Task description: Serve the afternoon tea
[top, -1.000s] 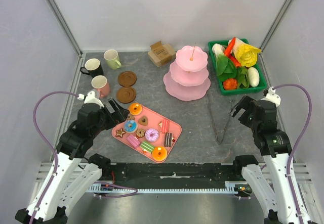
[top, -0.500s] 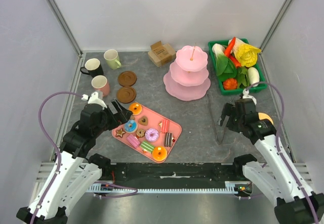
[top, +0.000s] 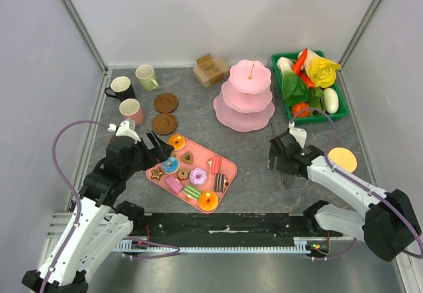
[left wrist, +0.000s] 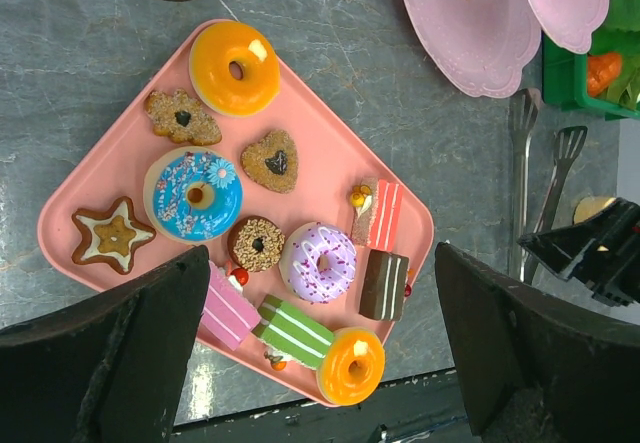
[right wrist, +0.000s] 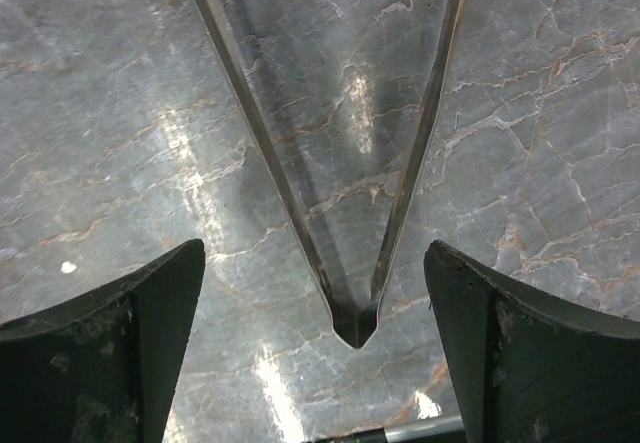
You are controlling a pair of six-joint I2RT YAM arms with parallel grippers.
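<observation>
Steel tongs (right wrist: 259, 133) lie untouched inside the spread right pincer (right wrist: 312, 263); left pincer (left wrist: 320, 263) spread, empty.

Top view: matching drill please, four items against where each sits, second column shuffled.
1 blue donut
2 tongs
3 toy vegetables
4 black mug

A in the green crate
B beside the pale green mug, far left
C on the flat pink tray
D on the table, below the open right gripper

Pairs: 1-C, 2-D, 3-A, 4-B
</observation>
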